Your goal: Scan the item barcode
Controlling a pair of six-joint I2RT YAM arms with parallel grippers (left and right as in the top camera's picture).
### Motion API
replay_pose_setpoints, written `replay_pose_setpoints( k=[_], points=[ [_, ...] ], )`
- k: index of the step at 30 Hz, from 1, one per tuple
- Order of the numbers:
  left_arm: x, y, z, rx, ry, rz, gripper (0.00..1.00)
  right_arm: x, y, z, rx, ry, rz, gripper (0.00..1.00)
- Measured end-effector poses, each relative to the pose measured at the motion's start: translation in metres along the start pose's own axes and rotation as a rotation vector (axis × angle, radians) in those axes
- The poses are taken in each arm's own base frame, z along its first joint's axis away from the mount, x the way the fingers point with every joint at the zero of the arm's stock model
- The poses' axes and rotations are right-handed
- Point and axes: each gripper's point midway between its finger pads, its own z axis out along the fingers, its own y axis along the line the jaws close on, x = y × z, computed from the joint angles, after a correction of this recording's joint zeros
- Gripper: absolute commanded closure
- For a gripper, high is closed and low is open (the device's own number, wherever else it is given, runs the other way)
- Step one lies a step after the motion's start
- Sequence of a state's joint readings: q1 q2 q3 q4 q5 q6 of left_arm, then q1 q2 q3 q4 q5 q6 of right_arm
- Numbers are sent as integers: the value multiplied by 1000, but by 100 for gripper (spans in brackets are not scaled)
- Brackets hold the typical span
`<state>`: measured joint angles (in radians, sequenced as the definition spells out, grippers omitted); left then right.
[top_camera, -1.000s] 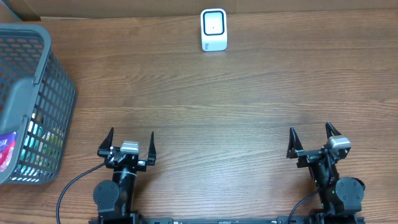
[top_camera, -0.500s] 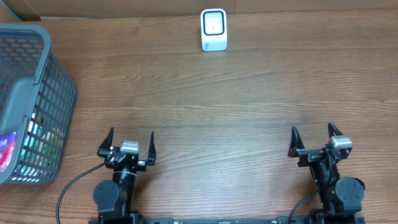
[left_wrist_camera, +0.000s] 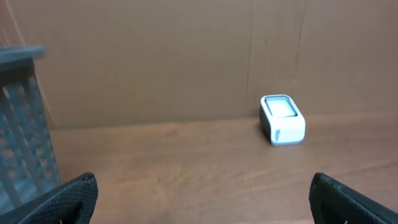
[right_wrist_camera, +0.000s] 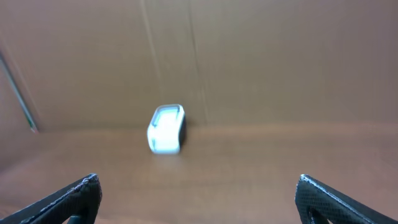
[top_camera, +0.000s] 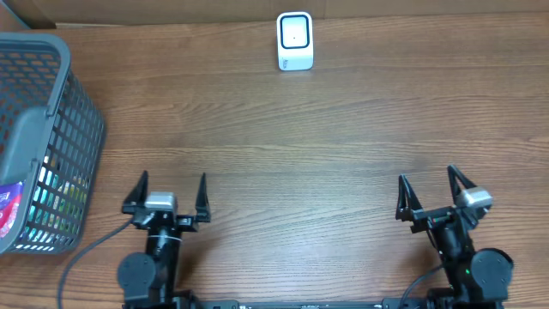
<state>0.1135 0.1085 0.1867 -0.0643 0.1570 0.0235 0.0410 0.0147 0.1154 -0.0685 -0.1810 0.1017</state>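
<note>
Left end effector (top_camera: 171,182) wide open, empty, low over the front edge of the surface (top_camera: 300,137). Right end effector (top_camera: 427,180) same: fingers fully spread, holding nothing. Item, a colourful packet (top_camera: 7,206), lies inside the grey basket (top_camera: 81,129) at far left, left of the left end effector, apart from it; barcode can't be made out. White scanner (top_camera: 294,40) at back centre, well apart from both end effectors.

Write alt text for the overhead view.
Two robot arms sit at the near edge of a wooden table, the left end effector and right end effector both open and empty. A white barcode scanner stands at the far edge, and a grey mesh basket holding colourful packets sits on the left.
</note>
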Motion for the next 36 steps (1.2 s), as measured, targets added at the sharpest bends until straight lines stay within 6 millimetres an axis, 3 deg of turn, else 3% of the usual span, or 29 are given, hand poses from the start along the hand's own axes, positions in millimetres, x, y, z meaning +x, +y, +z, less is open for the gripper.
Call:
replay_pose_setpoints(
  k=[3, 7, 17, 24, 29, 32, 34, 36],
  points=[
    [-37, 1, 3, 2, 3, -12, 0, -41, 10, -7, -23, -83, -15, 0],
    [-77, -4, 17, 49, 72, -35, 0, -73, 21, -16, -50, -119, -24, 0],
    [-151, -11, 64, 151, 417, -112, 0, -96, 27, -1, -41, 113, 26, 0],
    [-202, -9, 78, 168, 605, -137, 0, -115, 29, 20, -14, 370, 87, 0],
    [-223, -8, 85, 174, 611, -124, 0, -111, 26, 33, 32, 639, 155, 0],
    [-218, -6, 89, 167, 633, -118, 0, -114, 24, 49, 44, 713, 175, 0],
    [-211, -3, 92, 158, 657, -114, 7, -114, 24, 62, 29, 733, 187, 0],
    [-204, 3, 96, 127, 683, -124, 8, -107, 27, 69, 6, 767, 208, 0]
  ],
)
